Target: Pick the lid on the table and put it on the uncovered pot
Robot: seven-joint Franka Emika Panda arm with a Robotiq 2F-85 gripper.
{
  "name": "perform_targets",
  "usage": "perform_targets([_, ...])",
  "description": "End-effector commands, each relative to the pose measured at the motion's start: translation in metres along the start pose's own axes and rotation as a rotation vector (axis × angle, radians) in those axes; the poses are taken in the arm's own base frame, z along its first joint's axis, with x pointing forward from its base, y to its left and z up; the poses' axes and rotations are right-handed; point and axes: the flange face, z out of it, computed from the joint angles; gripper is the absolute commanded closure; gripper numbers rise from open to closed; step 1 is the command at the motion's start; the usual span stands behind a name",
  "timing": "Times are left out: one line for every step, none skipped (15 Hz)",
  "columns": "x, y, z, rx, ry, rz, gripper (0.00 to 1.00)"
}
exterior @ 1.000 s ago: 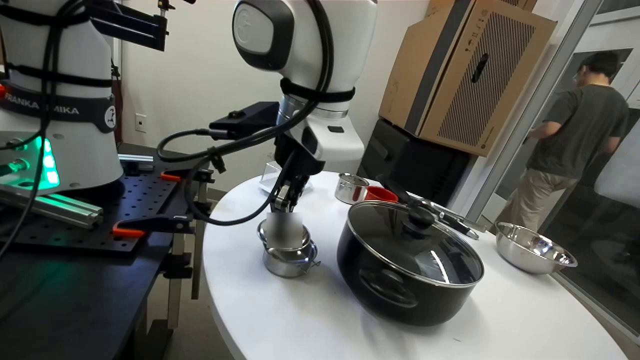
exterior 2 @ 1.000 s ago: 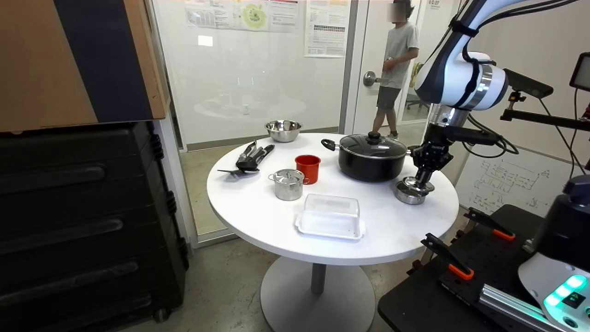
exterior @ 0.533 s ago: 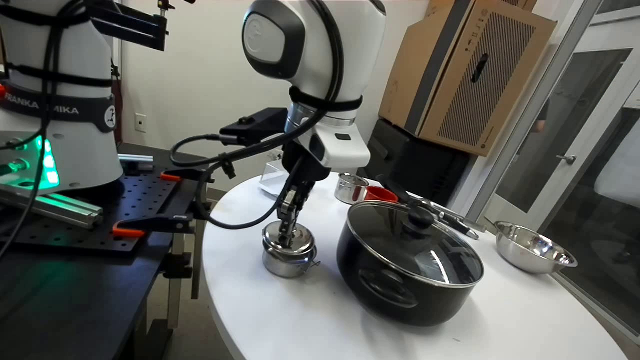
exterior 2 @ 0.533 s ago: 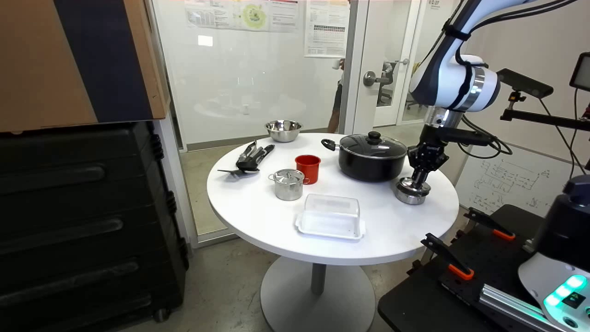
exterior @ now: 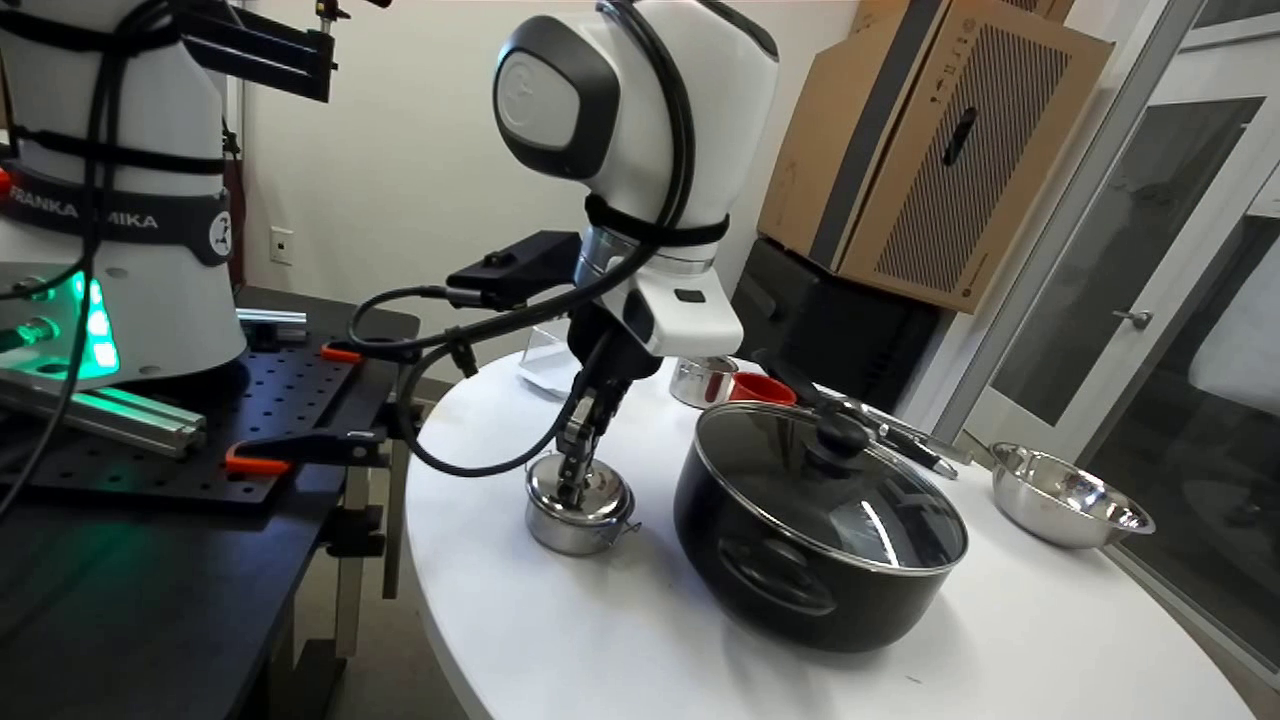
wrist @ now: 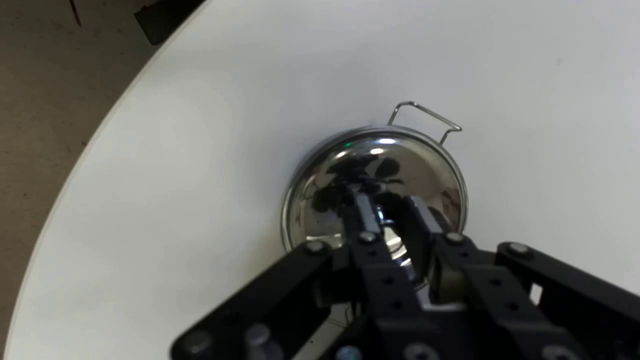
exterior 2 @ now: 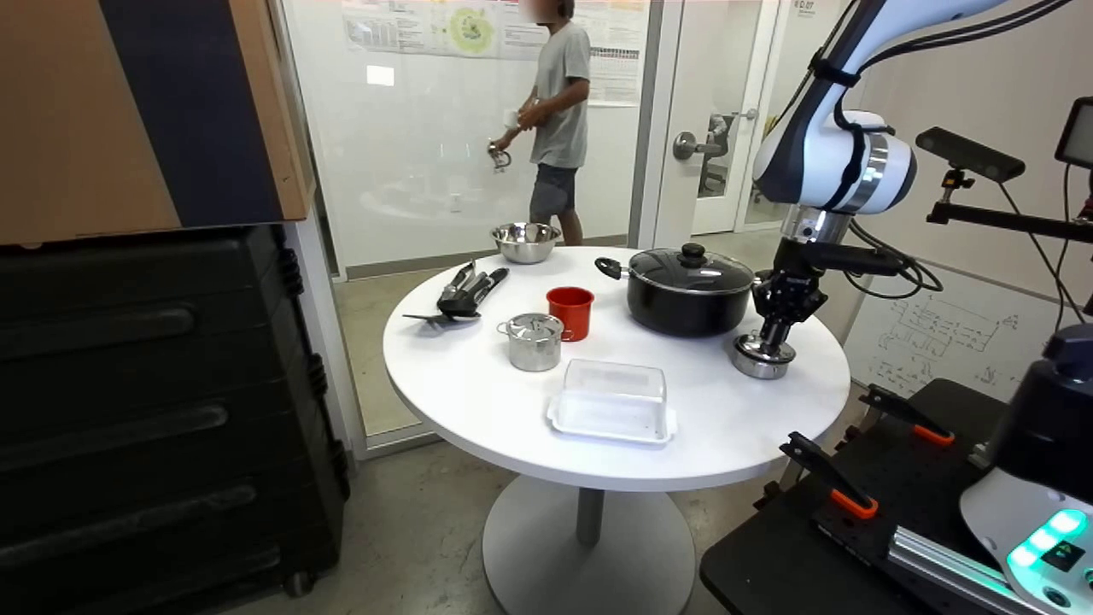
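Note:
The lid (exterior: 607,488), small, round and shiny silver, lies level over the top of the small steel pot (exterior: 568,536). In the other camera's exterior view the pot (exterior 2: 758,369) stands near the table edge with the lid (exterior 2: 750,345) on top. My gripper (exterior: 570,497) points down at the lid's centre. In the wrist view my gripper (wrist: 387,202) has its fingers close together around the knob, which is mostly hidden between them. The lid (wrist: 420,160) covers the pot's opening, and only the pot's wire handle (wrist: 425,111) shows beyond the rim. Whether the lid is fully seated I cannot tell.
A large black pot (exterior: 800,590) with a glass lid stands beside the small pot. A lidded steel pot (exterior 2: 534,348), a red mug (exterior 2: 570,316), a butter dish (exterior 2: 610,401), utensils (exterior 2: 468,295) and a steel bowl (exterior 2: 525,246) share the white table (exterior 2: 478,418).
The lid was held tilted over the pot, then was levelled and lowered onto its top. My gripper moved down with it. A person walks past behind the glass.

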Motion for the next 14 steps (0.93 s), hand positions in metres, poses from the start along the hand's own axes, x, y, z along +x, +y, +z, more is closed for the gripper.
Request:
perform_targets([0.0068, -0.0075, 0.0005, -0.013, 0.014, 0.001, 0.95])
perform_targets([0.0075, -0.0091, 0.0010, -0.014, 0.014, -0.002, 0.95])
perform_targets([0.0077, -0.0106, 0.0015, -0.015, 0.013, -0.004, 0.95])
perform_targets([0.0078, -0.0118, 0.0026, -0.017, 0.012, -0.006, 0.95])
perform_targets([0.0075, -0.0127, 0.0034, -0.018, 0.010, -0.005, 0.95])
perform_targets([0.0072, -0.0132, 0.0040, -0.019, 0.009, -0.004, 0.95])
perform_targets([0.0068, -0.0130, 0.0049, -0.020, 0.008, -0.002, 0.95])
perform_targets([0.0065, -0.0126, 0.0055, -0.020, 0.007, 0.000, 0.95])
perform_targets([0.0065, -0.0119, 0.0058, -0.021, 0.008, 0.002, 0.95])
perform_targets([0.0068, -0.0105, 0.0061, -0.023, 0.008, 0.005, 0.95])
perform_targets([0.0070, -0.0094, 0.0066, -0.024, 0.009, 0.008, 0.95])
perform_targets([0.0071, -0.0087, 0.0072, -0.025, 0.009, 0.011, 0.95])
perform_targets([0.0071, -0.0083, 0.0079, -0.027, 0.010, 0.012, 0.95])
perform_targets([0.0071, -0.0089, 0.0079, -0.027, 0.011, 0.012, 0.95])
